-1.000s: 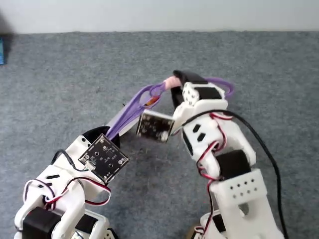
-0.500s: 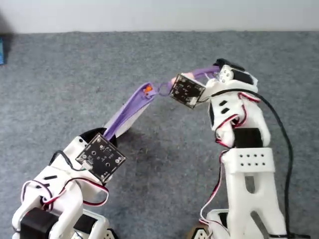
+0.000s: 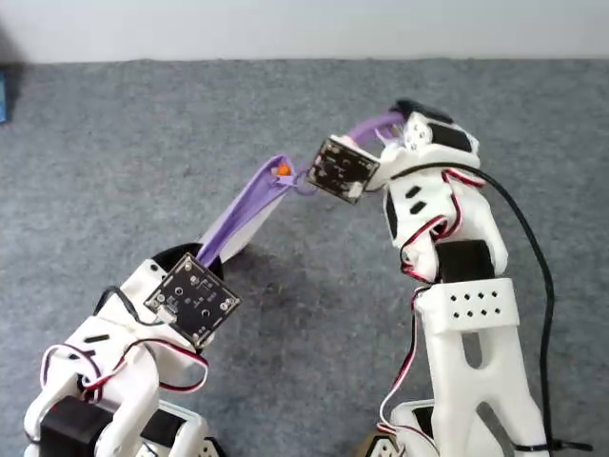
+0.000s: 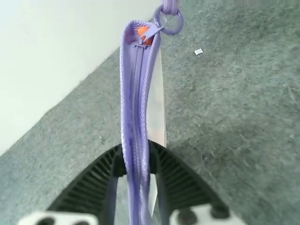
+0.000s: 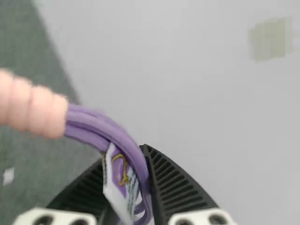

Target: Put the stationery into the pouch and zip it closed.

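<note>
A purple zip pouch (image 3: 243, 214) hangs in the air between the two arms, zip side up. My left gripper (image 3: 195, 255) is shut on its near end; in the left wrist view the pouch (image 4: 136, 93) runs out from between the fingers of that gripper (image 4: 136, 164). The zip looks closed along its length up to the slider (image 4: 145, 33), which has an orange spot. A ring (image 4: 171, 23) joins it to a purple strap (image 3: 366, 129). My right gripper (image 3: 404, 119) is shut on that strap (image 5: 98, 126), near a pink bead (image 5: 33, 110) and a small tag (image 5: 117, 183).
Grey carpet (image 3: 143, 143) covers the table, with a pale wall (image 3: 285, 29) along the far edge. A blue object (image 3: 4, 95) sits at the far left edge. A small white scrap (image 4: 198, 51) lies on the carpet beyond the pouch.
The right arm swung from over the pouch's far end out to the right and back, drawing the strap with it. The pouch's far end rose slightly. The left arm stayed put.
</note>
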### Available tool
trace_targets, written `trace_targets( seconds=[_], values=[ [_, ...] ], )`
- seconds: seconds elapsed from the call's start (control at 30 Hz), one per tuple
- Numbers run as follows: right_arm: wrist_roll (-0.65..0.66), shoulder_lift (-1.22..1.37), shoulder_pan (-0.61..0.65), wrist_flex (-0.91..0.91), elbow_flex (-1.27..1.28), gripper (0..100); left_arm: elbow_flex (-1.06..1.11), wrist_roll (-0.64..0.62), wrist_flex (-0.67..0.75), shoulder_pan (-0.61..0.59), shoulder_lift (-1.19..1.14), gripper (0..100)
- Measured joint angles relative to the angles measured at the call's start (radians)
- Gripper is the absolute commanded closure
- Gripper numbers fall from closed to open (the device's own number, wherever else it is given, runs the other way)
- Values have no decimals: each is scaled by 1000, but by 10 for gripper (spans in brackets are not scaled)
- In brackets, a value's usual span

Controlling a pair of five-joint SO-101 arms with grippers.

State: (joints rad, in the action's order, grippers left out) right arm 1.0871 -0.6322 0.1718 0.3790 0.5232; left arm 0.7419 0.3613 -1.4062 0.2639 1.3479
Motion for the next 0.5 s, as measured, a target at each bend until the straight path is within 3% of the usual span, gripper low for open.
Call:
trace_targets(
  seconds=[0.07,0.27,0.37,0.5],
  values=[
    [-32,0,12,-32,-44,991,0,-2,18,0,0,938],
    [-46,9,74,-169,-167,991,3,-58,77,-12,-2,673],
    [-46,9,98,-210,-206,991,-2,-149,104,-49,-3,655],
    [-46,11,107,-219,-232,991,-20,-175,147,-71,-3,653]
  ],
)
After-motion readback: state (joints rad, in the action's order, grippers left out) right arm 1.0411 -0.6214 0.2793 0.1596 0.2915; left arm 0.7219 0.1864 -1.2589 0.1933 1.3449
